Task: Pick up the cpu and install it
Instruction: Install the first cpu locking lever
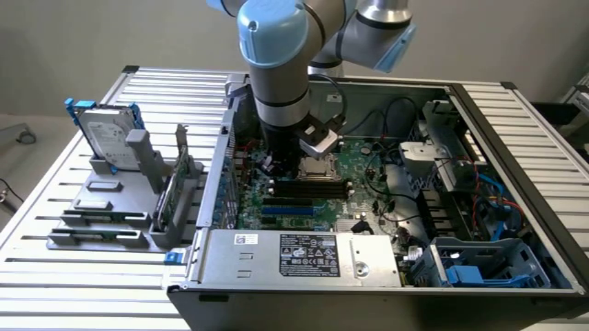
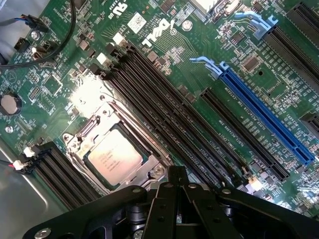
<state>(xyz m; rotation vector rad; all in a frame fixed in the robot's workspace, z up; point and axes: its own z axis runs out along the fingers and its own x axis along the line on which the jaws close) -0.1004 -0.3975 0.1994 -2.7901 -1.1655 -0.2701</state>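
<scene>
- exterior view: the arm's fingers hang inside the open grey computer case on the slatted table, just above the square metal-framed socket; black memory slots lie just near of it.
- wrist view: the small flat silver-topped cpu already sits in the socket, so placing looks done; fingers closed and empty, black memory slots beside.

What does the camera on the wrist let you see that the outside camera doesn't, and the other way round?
Wrist view alone: the printing on the cpu, and the hand shut, holding nothing, just beside the socket.

Exterior view alone: the whole computer case, the robot arm reaching into it, and a hard drive standing in a rack on the exterior view's left.

Both: the green motherboard with the cpu sitting in its metal-framed socket.
</scene>
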